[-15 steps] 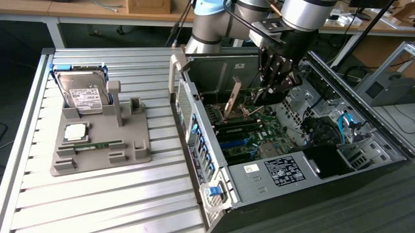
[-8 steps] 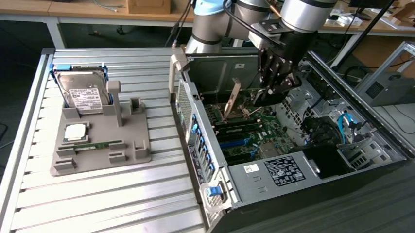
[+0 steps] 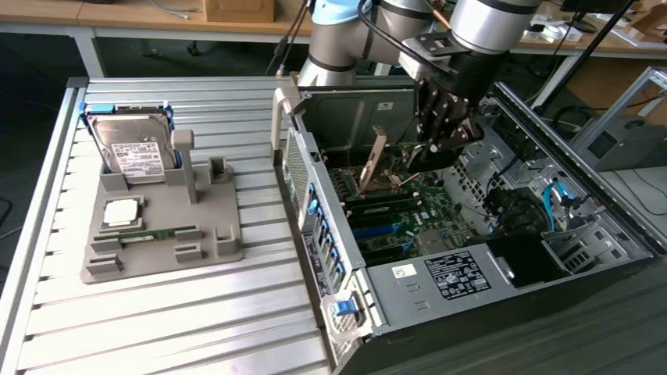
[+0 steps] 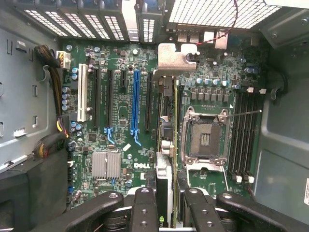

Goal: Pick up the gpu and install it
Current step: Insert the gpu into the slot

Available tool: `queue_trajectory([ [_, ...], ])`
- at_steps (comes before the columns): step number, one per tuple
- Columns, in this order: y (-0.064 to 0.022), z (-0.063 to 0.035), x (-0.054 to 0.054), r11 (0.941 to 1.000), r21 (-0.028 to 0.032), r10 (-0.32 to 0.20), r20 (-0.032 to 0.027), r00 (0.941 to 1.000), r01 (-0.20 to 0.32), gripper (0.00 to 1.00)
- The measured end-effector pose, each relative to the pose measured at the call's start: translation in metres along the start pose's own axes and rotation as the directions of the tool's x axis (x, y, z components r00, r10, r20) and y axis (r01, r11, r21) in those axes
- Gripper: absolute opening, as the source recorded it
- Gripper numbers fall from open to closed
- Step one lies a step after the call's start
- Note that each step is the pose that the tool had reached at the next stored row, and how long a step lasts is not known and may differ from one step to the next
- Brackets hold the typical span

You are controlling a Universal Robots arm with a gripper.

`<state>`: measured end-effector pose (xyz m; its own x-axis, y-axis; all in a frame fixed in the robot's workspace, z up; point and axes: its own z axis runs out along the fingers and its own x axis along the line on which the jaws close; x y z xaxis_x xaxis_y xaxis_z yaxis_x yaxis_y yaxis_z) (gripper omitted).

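The gpu (image 3: 370, 162) is a thin card with a black body, standing on edge and tilted inside the open computer case (image 3: 615, 226). My gripper (image 3: 426, 155) is down in the case and shut on the card's end. In the wrist view the gpu (image 4: 166, 140) runs edge-on away from my gripper (image 4: 169, 205), squeezed between the black fingers (image 4: 145, 208). Its silver end bracket (image 4: 173, 59) is still short of the case's rear slot openings. The card sits over the motherboard (image 4: 120, 130), between the blue slot (image 4: 135, 104) and the CPU socket (image 4: 205, 137). I cannot tell whether it touches a slot.
A grey fixture (image 3: 214, 242) on the slatted table holds a silver hard drive (image 3: 136, 152), a green memory stick (image 3: 156, 233) and a square chip (image 3: 122, 211). The case's raised walls, drive cage (image 3: 579, 242) and cable bundle (image 4: 53, 63) crowd the motherboard.
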<state>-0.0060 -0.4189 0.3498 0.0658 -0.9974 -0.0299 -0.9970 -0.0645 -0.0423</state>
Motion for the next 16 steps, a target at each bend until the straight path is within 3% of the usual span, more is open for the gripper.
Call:
queue_trajectory([
  [16,0.0051,0.0035,-0.0001,1.0000,0.0001,0.000,0.0001,1.0000,0.000,0.27],
])
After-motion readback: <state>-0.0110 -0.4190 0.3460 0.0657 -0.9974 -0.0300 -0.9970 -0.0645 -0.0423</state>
